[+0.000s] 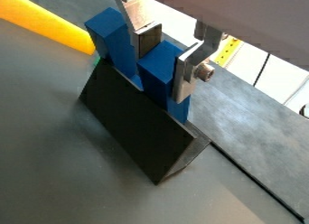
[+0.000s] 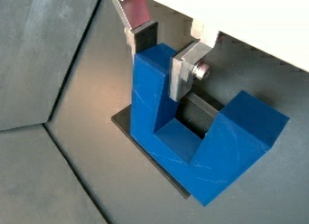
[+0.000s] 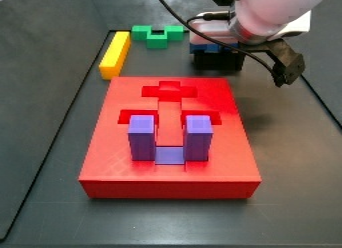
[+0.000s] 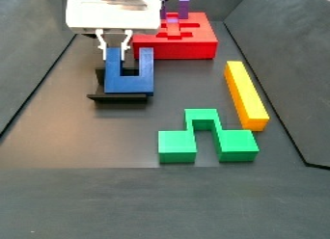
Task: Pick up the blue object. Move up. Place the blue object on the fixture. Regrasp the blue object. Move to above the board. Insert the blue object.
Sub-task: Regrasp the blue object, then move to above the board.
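The big red board (image 4: 180, 39) lies at the far end of the bench (image 4: 77, 185) with a purple block (image 3: 163, 137) already in it, and just near of it the blue object (image 4: 127, 71) sits on the black fixture (image 4: 100, 93). The gripper (image 4: 118, 48) is right over it, and its fingers (image 2: 183, 70) are pinching one blue prong. It looks like the regrasp step, so the pinch should be tight and square before lifting straight up, so the block does not tip.

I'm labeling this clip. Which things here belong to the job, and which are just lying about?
Job:
- blue block, standing on the fixture
- fixture
- red board
- gripper, around one blue prong

Lying about:
- purple block, standing in the board
- green block
- yellow bar
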